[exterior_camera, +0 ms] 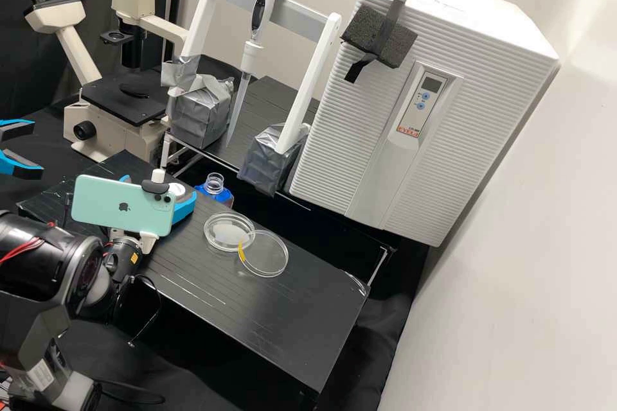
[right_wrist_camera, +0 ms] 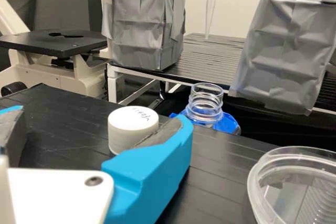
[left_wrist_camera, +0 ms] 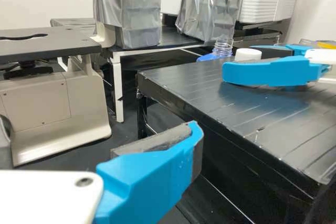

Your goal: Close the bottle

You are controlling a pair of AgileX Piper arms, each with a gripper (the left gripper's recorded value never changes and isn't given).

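Observation:
A clear bottle point(exterior_camera: 215, 185) with a blue body and an open threaded neck point(right_wrist_camera: 207, 99) stands just past the far edge of the black platform point(exterior_camera: 270, 308). Its white cap point(right_wrist_camera: 132, 127) stands on the platform near that edge. My right gripper point(right_wrist_camera: 100, 124) is open, with the cap between its blue fingers point(right_wrist_camera: 152, 161) and close to one of them. In the high view this gripper point(exterior_camera: 168, 191) is partly hidden behind a phone. My left gripper point(exterior_camera: 29, 151) is open at the far left, off the platform, holding nothing; one of its fingers point(left_wrist_camera: 152, 177) is low beside the platform's side.
Two clear petri dishes point(exterior_camera: 228, 231) point(exterior_camera: 265, 253) lie mid-platform. A mint phone is mounted on my right arm, over the platform's left end. Behind are a microscope point(exterior_camera: 109, 103), a pipette on a taped stand point(exterior_camera: 247, 64) and a big white machine point(exterior_camera: 418, 96).

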